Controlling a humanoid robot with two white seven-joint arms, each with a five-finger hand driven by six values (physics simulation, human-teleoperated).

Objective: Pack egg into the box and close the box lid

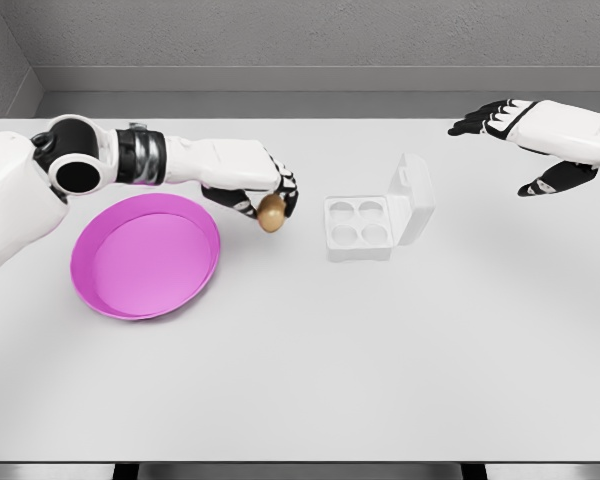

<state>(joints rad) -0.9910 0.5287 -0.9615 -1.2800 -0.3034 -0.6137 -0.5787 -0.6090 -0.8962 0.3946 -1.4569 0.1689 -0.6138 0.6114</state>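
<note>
A brown egg (271,214) sits pinched in the fingertips of the robot's left hand (263,186), held above the white table (300,380) between a pink bowl (145,254) and a small white egg box (363,226). The hand is curled around the egg from above, its arm reaching in from the left across the bowl's far rim. The box lies just to the right of the egg — its lid (413,199) stands open, tilted back on the right side, and its four round cups show nothing inside. Farther right, well apart from the box, the right hand (525,140) hangs over the table's far corner, fingers spread and grasping nothing.
</note>
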